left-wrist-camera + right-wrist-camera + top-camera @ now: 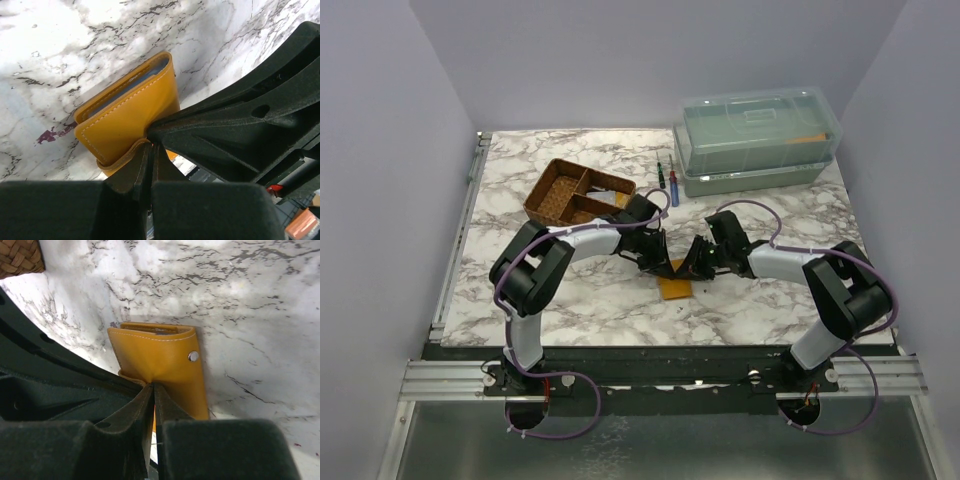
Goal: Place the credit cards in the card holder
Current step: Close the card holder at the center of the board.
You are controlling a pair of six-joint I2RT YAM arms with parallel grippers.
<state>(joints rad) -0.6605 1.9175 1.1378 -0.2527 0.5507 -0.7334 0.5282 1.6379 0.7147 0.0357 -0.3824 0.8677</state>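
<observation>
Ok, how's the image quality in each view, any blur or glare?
Top view: even light, sharp, soft shadows on the table. Left wrist: wallet crisp, table washed out at upper left, near foreground dark and soft. Right wrist: the snap glints, table bright above.

the card holder [675,288] [125,120] [160,360] is a small flat mustard-orange wallet with pale edge stitching and one metal snap stud [193,356]. it lies folded, nearly shut, on the marble tabletop [570,300] near its centre. a pale blue-grey layer [135,85] shows between the covers.
</observation>
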